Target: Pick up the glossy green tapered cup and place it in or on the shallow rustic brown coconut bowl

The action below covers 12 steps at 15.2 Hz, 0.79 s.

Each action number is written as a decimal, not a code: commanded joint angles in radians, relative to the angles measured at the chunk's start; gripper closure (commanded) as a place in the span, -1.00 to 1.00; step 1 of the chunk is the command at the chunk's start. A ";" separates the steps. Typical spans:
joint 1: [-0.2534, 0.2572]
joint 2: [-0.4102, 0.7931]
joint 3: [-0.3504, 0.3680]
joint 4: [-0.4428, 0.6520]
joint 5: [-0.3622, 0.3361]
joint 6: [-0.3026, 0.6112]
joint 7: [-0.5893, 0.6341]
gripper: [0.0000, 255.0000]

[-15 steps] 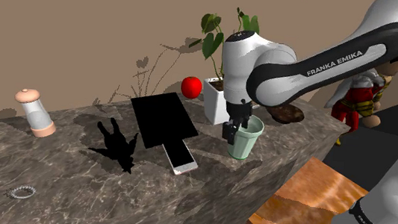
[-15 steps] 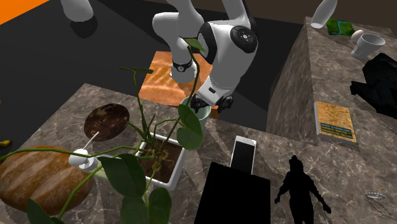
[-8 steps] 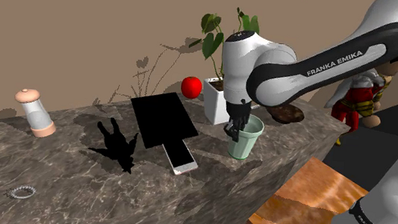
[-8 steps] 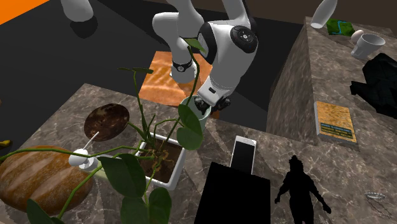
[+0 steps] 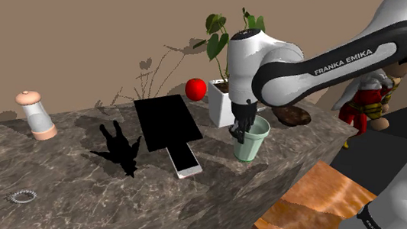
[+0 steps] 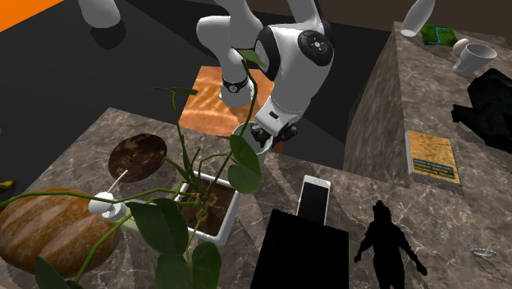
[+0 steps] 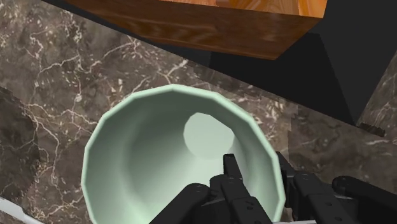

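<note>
Wrist view: the claw [image 7: 257, 167] is still closing on the wall of the pale green cup [image 7: 146, 153], with one black finger [image 7: 230, 170] inside the mouth and the other outside the rim, the wall between them not yet pinched. The cup is empty, its round floor bare. It stands upright on the dark marbled desk [image 7: 57, 70], near the edge.

Seen from the shoulder view, the claw [image 5: 240, 129] straddles the rim on the side towards that view's left, and the cup [image 5: 251, 145] has its base on the desk. Judged from its look, the cup is light and stiff, with a smooth, glossy wall that could slide in a one-sided pinch. It widens towards the top, so a hold at the rim should be deep and firm, or the cup may tip as it is lifted.

The shallow brown bowl [image 6: 138, 158] lies on the same desk in the second exterior view, past the white planter [image 6: 212, 205]. It looks empty, while the planter holds soil and a trailing green plant.
</note>
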 commanded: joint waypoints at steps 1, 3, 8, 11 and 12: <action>0.001 -0.018 -0.002 0.009 0.009 -0.024 -0.009 1.00; 0.001 -0.031 -0.003 0.024 0.016 -0.051 -0.017 1.00; 0.002 -0.061 -0.008 0.064 0.030 -0.117 -0.036 1.00; 0.002 -0.076 -0.010 0.091 0.036 -0.157 -0.046 1.00; 0.002 -0.081 -0.011 0.100 0.038 -0.170 -0.049 1.00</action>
